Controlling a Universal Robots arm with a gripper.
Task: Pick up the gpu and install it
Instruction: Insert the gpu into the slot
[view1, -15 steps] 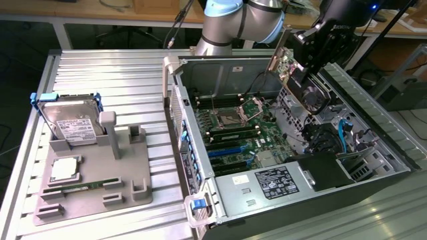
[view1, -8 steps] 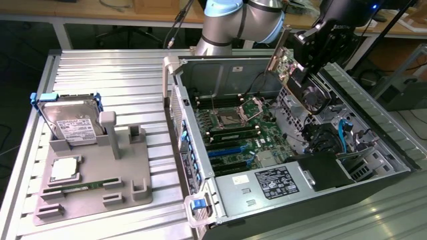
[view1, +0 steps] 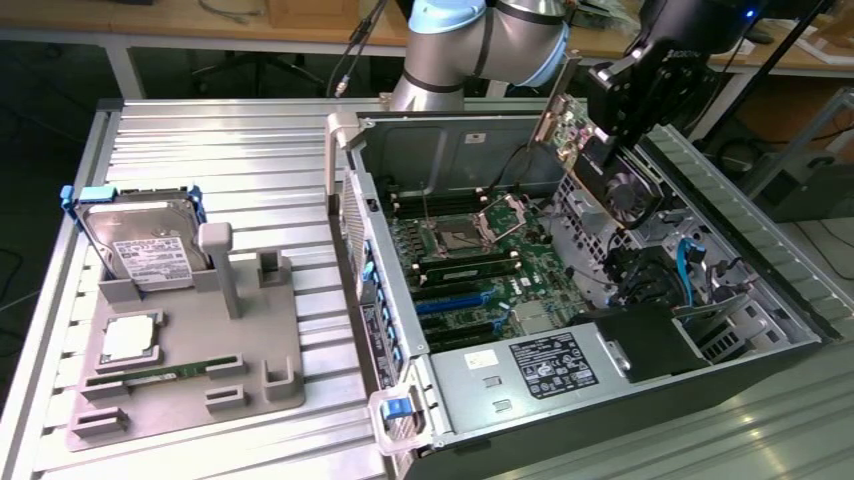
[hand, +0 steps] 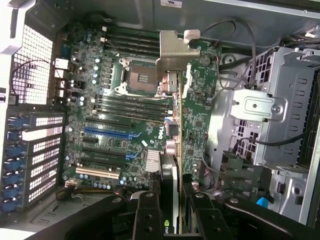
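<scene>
The gpu (view1: 611, 190) hangs tilted above the far right part of the open computer case (view1: 747, 290). It is a dark card with a round fan on its face and a silvery bracket at its upper end. My gripper (view1: 610, 128) is shut on it from above. In the wrist view the gpu (hand: 169, 172) shows edge-on between my two black fingers (hand: 147, 212), with the gripper (hand: 172, 192) over the motherboard (hand: 130, 100). The blue and black expansion slots (hand: 107, 132) lie off to one side of the card's edge. The card is clear of the board.
A grey fixture (view1: 254, 350) on the exterior view's left holds a hard drive in a blue frame (view1: 140, 245), a silver chip (view1: 130, 340) and a green memory stick (view1: 167, 372). Inside the case are the power supply (view1: 534, 370), cables and a drive cage (hand: 280, 110).
</scene>
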